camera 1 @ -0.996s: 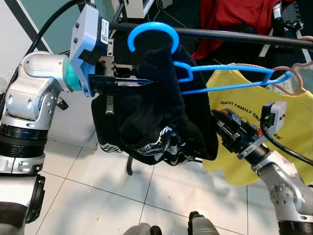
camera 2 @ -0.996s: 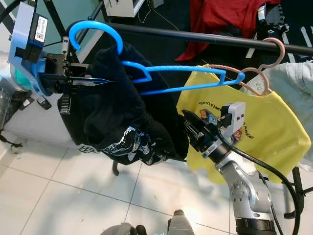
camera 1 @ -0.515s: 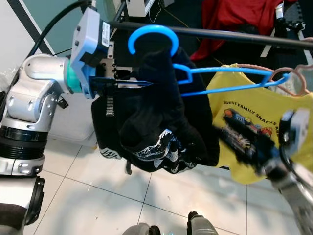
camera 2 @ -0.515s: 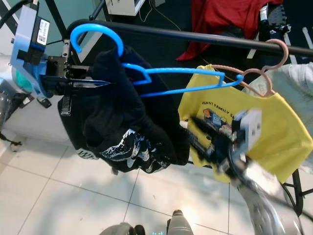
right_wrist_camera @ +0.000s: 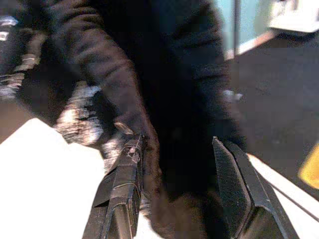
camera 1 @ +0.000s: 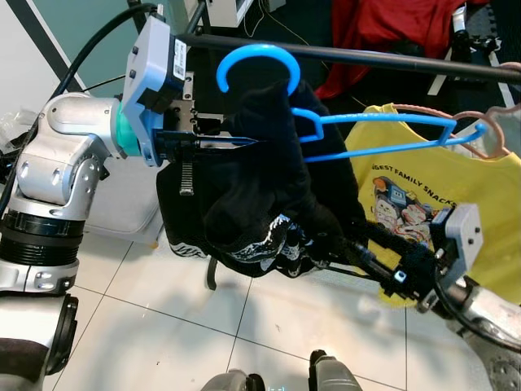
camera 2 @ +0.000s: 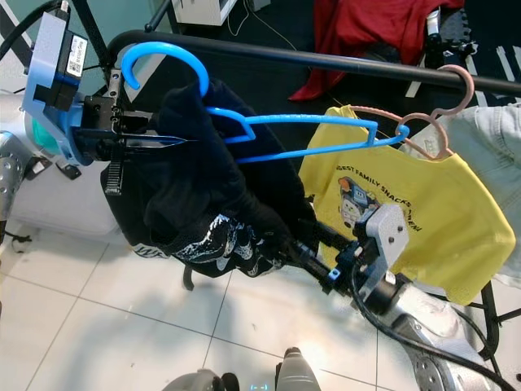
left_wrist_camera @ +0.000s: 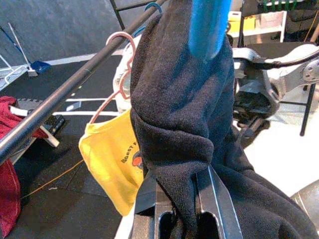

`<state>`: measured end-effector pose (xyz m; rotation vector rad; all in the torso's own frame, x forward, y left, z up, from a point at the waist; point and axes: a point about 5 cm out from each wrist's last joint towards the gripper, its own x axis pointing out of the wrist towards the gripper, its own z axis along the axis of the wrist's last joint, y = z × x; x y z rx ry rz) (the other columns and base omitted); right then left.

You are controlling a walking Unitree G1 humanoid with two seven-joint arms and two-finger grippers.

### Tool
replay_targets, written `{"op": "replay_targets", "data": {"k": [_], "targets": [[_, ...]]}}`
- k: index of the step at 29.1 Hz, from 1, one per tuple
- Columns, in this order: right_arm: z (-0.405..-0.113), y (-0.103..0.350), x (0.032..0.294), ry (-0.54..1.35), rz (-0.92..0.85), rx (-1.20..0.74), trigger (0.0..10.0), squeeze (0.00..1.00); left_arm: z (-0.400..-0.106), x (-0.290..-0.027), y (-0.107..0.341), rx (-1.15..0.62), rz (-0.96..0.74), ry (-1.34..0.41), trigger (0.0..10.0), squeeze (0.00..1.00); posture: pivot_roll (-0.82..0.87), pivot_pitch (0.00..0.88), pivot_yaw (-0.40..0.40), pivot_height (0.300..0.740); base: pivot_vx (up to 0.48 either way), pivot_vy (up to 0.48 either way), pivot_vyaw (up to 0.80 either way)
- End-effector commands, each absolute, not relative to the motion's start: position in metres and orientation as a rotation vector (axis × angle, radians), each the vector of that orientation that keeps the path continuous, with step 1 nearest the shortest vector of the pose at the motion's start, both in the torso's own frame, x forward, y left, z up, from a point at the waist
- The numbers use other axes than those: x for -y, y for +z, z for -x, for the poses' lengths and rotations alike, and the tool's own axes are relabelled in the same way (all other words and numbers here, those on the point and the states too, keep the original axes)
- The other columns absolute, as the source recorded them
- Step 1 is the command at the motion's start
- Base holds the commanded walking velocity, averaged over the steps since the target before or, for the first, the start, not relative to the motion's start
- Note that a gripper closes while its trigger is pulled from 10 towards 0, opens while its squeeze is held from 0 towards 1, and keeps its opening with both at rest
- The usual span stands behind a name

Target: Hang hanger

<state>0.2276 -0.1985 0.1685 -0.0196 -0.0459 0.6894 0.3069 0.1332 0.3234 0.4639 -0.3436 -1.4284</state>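
Note:
A blue hanger [camera 1: 374,130] carries a bunched black garment [camera 1: 269,179]. Its hook [camera 1: 256,55] is level with the black rail [camera 1: 391,59]; I cannot tell whether it rests on the rail. My left gripper [camera 1: 244,143] is raised at the garment's left side, shut on a fold of the black fabric [left_wrist_camera: 182,149]. My right gripper [camera 1: 342,248] reaches in low from the right. It is open, and its fingers [right_wrist_camera: 122,189] straddle the garment's lower edge [right_wrist_camera: 169,124].
A yellow printed T-shirt [camera 1: 423,195] hangs on a pink hanger [camera 1: 480,134] just right of the blue one. A pale denim piece [camera 2: 496,147] hangs further right. Red cloth [camera 1: 383,24] lies behind the rail, and a white box [camera 1: 122,204] stands on the tiled floor at left.
My right arm has swung down and to the left, from in front of the yellow shirt to the black garment's lower edge. The left gripper and hanger have stayed put.

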Motion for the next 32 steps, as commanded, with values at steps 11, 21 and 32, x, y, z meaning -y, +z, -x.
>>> {"op": "replay_targets", "data": {"k": [11,21,32], "targets": [[-0.234,0.164,0.199,0.774,0.012,-0.002,10.0,0.00,-0.299,-0.134,0.336,0.402,-0.472,-1.441,10.0,0.00,-0.14,0.074,0.133,0.740,0.000,0.000,0.00],[-0.250,0.163,0.199,0.784,0.017,0.003,10.0,0.00,-0.297,-0.134,0.339,0.412,-0.476,-1.442,10.0,0.00,-0.12,0.062,0.130,0.740,0.000,0.000,0.00],[-0.268,0.153,0.199,0.776,0.096,-0.035,0.0,0.00,-0.295,-0.135,0.342,0.422,-0.476,-1.442,10.0,0.00,-0.12,0.055,0.133,0.740,0.000,0.000,0.00]]}}
